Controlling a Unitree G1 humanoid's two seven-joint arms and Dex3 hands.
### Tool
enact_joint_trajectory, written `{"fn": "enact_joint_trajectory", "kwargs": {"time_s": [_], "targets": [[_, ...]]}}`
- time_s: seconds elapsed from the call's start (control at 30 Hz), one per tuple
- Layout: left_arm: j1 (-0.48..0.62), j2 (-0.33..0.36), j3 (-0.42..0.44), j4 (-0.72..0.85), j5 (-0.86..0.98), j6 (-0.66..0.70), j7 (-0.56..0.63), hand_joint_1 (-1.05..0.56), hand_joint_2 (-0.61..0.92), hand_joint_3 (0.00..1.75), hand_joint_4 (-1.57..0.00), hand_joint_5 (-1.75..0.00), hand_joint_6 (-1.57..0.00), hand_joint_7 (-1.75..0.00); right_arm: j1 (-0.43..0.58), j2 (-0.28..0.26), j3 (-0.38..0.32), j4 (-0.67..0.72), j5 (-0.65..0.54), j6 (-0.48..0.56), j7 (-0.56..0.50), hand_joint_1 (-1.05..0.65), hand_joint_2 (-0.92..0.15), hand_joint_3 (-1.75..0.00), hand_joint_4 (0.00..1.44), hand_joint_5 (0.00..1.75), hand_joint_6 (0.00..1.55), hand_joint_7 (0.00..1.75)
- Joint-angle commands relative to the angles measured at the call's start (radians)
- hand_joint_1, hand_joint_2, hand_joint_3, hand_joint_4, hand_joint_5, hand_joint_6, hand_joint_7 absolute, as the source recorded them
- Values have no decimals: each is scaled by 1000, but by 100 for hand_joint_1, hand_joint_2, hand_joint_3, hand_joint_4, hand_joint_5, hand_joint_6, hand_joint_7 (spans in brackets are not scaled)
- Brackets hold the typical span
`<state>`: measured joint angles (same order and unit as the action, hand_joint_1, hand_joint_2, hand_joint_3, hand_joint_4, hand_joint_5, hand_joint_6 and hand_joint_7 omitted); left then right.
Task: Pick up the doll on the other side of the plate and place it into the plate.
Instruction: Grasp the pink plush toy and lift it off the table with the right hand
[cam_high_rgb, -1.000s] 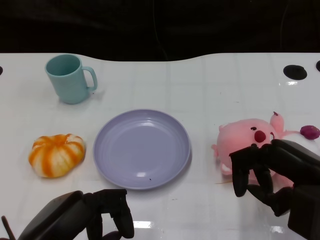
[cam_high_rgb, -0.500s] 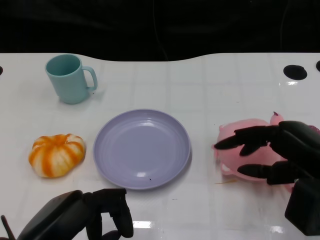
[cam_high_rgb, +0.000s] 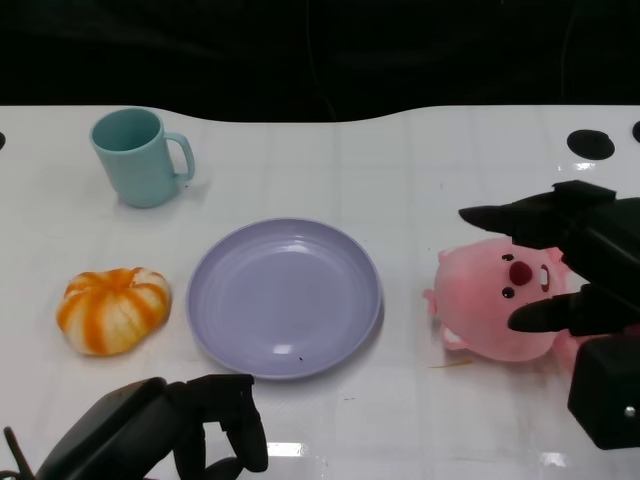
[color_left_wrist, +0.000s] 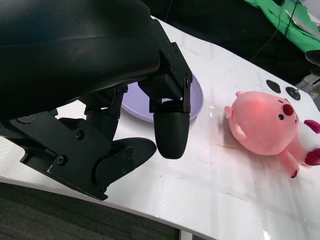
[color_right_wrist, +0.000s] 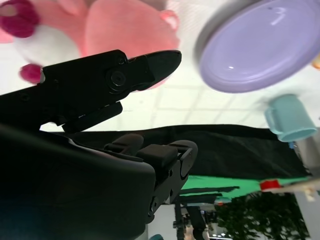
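Note:
The pink plush doll (cam_high_rgb: 495, 300) lies on the white table to the right of the lilac plate (cam_high_rgb: 285, 295), face up. My right hand (cam_high_rgb: 600, 240) hovers over the doll's right side with its fingers (cam_high_rgb: 500, 215) spread, one past the doll's head and one near its belly, holding nothing. The right wrist view shows the doll (color_right_wrist: 120, 30) just beyond a finger (color_right_wrist: 150, 62), with the plate (color_right_wrist: 265, 42) further off. My left hand (cam_high_rgb: 170, 430) rests at the table's near edge, fingers curled in on nothing. Its wrist view shows the doll (color_left_wrist: 267, 127) well away.
An orange and white pumpkin toy (cam_high_rgb: 113, 308) sits left of the plate. A teal mug (cam_high_rgb: 140, 157) stands at the back left. Black round holes (cam_high_rgb: 590, 143) mark the table's far right. The table's far edge meets a dark background.
My right hand has uncurled its fingers from over the doll and drawn up and back, uncovering the doll's face. The doll, plate and left hand have stayed put.

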<state>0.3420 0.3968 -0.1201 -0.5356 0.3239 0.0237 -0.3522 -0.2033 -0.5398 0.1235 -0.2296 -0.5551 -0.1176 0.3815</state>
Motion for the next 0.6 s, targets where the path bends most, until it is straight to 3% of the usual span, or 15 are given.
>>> {"fn": "enact_joint_trajectory", "kwargs": {"time_s": [0.03,0.23,0.6], "targets": [[-1,1,-2,7,3,-6,9,-18,61,101,-67,-162,-66,-135,-24,-31,11,-41,-57,49,38,-68,-90,0,0,40,23,1],[-5,0,-4,8,6,-5,8,-17,61,101,-67,-163,-66,-135,-76,-27,63,7,-129,89,76,-76,-89,0,0,35,21,0],[-1,2,-5,-9,16,12,4,-18,62,98,-65,-164,-64,-137,-197,23,163,244,-147,128,97,-82,-92,-2,1,27,18,0]]}}
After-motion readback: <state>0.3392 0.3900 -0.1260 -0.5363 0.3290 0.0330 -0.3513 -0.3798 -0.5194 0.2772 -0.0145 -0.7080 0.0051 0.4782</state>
